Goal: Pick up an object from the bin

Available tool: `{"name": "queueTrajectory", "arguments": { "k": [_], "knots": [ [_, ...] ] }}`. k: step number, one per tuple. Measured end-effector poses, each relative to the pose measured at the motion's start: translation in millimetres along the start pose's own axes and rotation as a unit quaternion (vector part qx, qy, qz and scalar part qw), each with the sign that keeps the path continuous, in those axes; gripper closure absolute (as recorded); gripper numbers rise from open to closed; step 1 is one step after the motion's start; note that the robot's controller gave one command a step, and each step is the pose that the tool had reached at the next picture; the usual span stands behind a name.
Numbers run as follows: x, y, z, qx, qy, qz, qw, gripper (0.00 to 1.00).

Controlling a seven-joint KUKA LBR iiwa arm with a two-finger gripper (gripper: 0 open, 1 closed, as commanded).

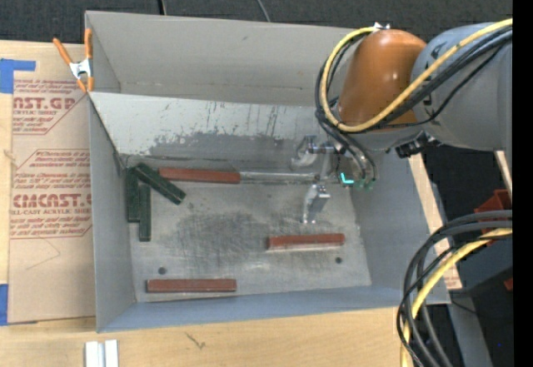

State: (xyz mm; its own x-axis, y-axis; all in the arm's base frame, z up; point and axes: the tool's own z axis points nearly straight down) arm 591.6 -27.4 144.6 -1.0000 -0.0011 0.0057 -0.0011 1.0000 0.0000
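The reddish-brown bar (306, 241) nearest the jaws lay flat on the bin (208, 41) floor, towards the right wall and a little forward of the middle, its length running from left to right. The jaws hung just on the far side of it, below the arm's orange cover (379, 78). Nothing was between them, and whether they stood parted or closed could not be told.

A second reddish-brown bar (200, 176) lay along the foot of the far wall and a third (191, 285) near the front edge on the left. Three dark green bars (137, 205) lay together in the far left corner, one slanting across the others, well apart from the jaws.

In my judgement, the main risk was the bar's thin, flat shape. With so little standing above the floor, the jaws could close over it and come up with nothing, or strike the metal floor if they came down too far. A descent from where they hung might land beyond the bar's far edge and only push it forward. A grip near one end would probably let the bar tilt and slip free during the lift
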Motion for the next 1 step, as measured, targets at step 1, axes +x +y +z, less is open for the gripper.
{"name": "queueTrajectory", "arguments": {
  "k": [1],
  "knots": [
    [-1.9,-0.1,-4.1,0.000,-0.0037,0.000,1.0000,0.00]
  ]
}}
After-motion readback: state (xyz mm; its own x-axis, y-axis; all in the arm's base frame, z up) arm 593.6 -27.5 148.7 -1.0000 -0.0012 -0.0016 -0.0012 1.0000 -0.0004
